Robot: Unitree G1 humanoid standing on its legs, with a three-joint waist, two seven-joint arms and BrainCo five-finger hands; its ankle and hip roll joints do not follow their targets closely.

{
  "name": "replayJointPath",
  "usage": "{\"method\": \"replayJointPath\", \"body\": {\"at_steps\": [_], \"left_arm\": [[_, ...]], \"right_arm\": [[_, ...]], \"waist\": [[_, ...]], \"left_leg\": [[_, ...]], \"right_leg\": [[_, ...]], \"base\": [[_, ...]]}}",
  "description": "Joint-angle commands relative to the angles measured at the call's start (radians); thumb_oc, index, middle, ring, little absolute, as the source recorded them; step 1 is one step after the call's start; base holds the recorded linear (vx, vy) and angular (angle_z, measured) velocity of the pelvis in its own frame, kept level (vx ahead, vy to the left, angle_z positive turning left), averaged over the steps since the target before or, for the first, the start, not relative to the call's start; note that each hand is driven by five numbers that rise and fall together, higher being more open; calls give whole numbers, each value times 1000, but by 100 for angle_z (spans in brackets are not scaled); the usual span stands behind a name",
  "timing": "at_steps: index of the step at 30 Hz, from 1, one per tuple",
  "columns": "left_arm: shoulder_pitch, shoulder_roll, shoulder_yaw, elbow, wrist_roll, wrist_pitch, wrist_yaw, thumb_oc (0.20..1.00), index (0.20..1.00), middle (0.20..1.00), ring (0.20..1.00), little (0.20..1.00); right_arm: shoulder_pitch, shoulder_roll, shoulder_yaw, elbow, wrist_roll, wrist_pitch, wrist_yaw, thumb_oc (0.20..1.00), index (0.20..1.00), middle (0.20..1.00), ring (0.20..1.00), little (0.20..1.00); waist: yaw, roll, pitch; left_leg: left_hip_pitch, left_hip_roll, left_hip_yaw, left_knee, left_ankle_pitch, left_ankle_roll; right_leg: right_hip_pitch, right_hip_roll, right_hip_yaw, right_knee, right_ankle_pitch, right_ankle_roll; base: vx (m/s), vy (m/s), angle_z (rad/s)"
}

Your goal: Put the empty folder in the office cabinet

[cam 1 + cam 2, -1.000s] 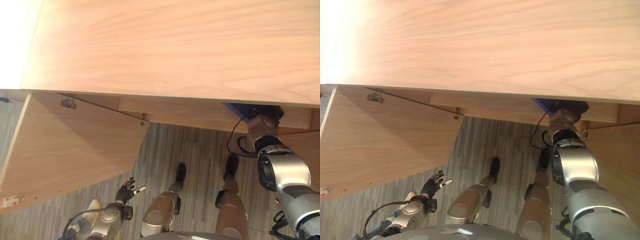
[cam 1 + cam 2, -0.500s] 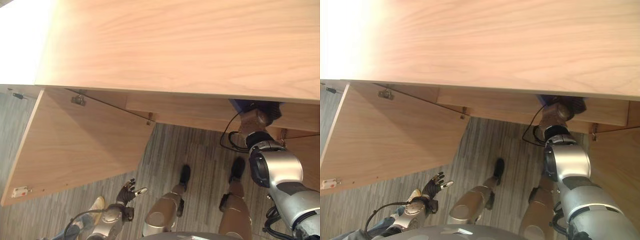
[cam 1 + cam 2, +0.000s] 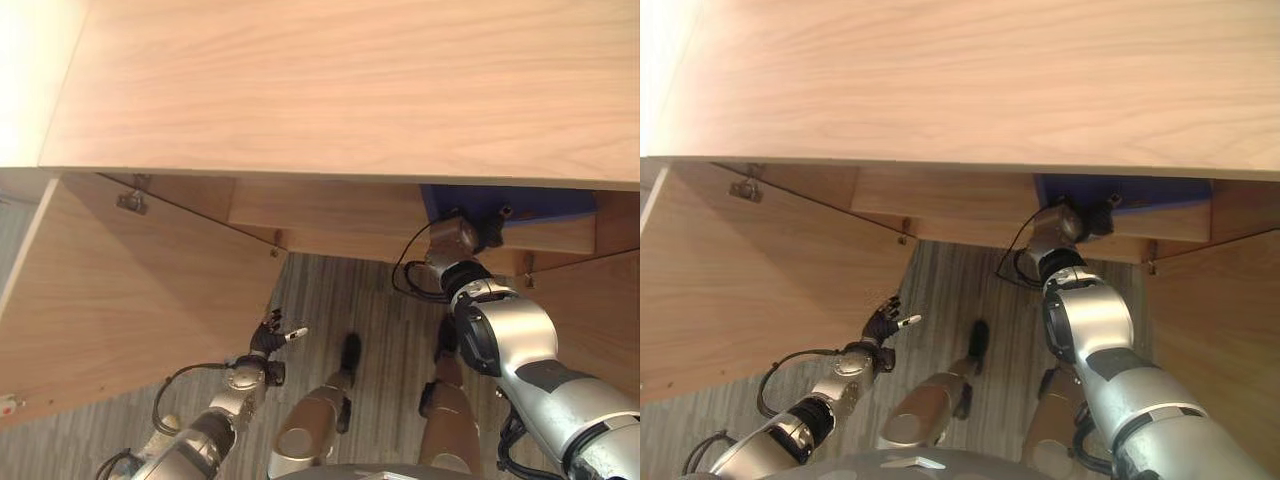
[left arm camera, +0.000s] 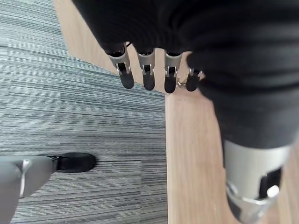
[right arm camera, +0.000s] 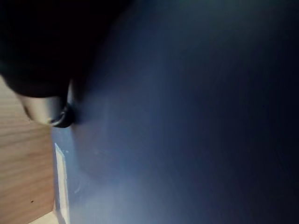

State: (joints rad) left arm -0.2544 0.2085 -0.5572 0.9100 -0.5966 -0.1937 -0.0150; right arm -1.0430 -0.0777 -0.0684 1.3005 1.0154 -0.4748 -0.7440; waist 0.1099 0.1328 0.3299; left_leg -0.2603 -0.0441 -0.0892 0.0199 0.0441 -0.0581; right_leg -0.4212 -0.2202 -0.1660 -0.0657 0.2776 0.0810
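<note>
Right hand (image 3: 478,228) reaches into the cabinet (image 3: 330,90) under its top, against the blue folder (image 3: 530,201); fingers hidden, can't tell the grip. Folder sits inside the cabinet opening, right side. Left hand (image 3: 881,322) hangs over the floor (image 3: 330,310) beside the open door (image 3: 120,290), fingers straight, holding nothing.

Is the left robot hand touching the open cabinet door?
Apart. In the left eye view, the left robot hand hangs over the floor, clear of the cabinet door.

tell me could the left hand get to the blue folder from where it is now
Probably not directly: the left hand hangs low over the floor, fingers straight, while the blue folder sits in the cabinet at the right hand.
</note>
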Motion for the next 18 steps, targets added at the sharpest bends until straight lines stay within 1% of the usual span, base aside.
{"method": "replayJointPath", "body": {"at_steps": [1, 3, 5, 6, 10, 15, 17, 18], "left_arm": [[-28, 7, -3, 29, -48, -18, 33, 1000, 1000, 1000, 1000, 1000], [-56, 3, 4, 43, -55, -21, 42, 1000, 1000, 1000, 1000, 1000], [-59, 4, 8, 49, -54, -23, 41, 1000, 1000, 1000, 1000, 1000], [-57, 8, 9, 49, -54, -30, 44, 1000, 1000, 1000, 1000, 1000], [-34, 25, -1, 32, -56, -34, 37, 1000, 1000, 1000, 1000, 1000], [-11, 38, -7, 12, -52, -33, 30, 1000, 1000, 1000, 1000, 1000], [38, 63, -16, -28, -45, -33, 15, 1000, 1000, 1000, 1000, 1000], [38, 63, -16, -28, -45, -33, 15, 1000, 1000, 1000, 1000, 1000]], "right_arm": [[-45, -36, -15, -3, -86, -11, -29, 200, 200, 200, 200, 200], [-35, -29, 16, -17, -166, 31, -35, 200, 200, 200, 200, 200], [-34, -33, 35, -20, -202, 54, -12, 200, 200, 200, 200, 200], [-51, -49, 48, -9, -213, 68, 2, 200, 200, 200, 200, 200], [-113, -105, 71, 41, -176, 96, 56, 200, 200, 200, 200, 200], [-144, -137, 78, 67, -148, 103, 77, 200, 200, 200, 200, 200], [-203, -198, 80, 116, -82, 99, 109, 200, 200, 200, 200, 200], [-203, -198, 80, 116, -82, 99, 109, 200, 200, 200, 200, 200]], "waist": [[27, 10, 31], [20, 0, 48], [18, -2, 56], [17, 1, 64], [28, 16, 72], [39, 27, 72], [63, 53, 67], [63, 53, 67]], "left_leg": [[93, -16, 6, 86, -209, 9], [79, -25, 4, 102, -211, 11], [72, -30, 0, 108, -212, 11], [64, -33, -5, 115, -212, 11], [52, -31, -11, 117, -206, 7], [49, -24, -12, 111, -202, 5], [47, -2, -19, 83, -192, -3], [47, -2, -19, 83, -192, -3]], "right_leg": [[-52, -41, 22, -15, 37, 99], [-55, -49, 27, -14, 44, 99], [-57, -54, 30, -13, 48, 98], [-61, -55, 33, -11, 52, 97], [-69, -54, 33, -8, 52, 96], [-74, -49, 28, -7, 48, 95], [-91, -32, 22, -3, 32, 90], [-91, -32, 22, -3, 32, 90]], "base": [[-38, -8, 1], [-33, -11, 2], [0, 0, 0], [40, -29, -1], [57, -43, 1], [43, -34, 6], [103, -91, -3], [107, -79, -5]]}}
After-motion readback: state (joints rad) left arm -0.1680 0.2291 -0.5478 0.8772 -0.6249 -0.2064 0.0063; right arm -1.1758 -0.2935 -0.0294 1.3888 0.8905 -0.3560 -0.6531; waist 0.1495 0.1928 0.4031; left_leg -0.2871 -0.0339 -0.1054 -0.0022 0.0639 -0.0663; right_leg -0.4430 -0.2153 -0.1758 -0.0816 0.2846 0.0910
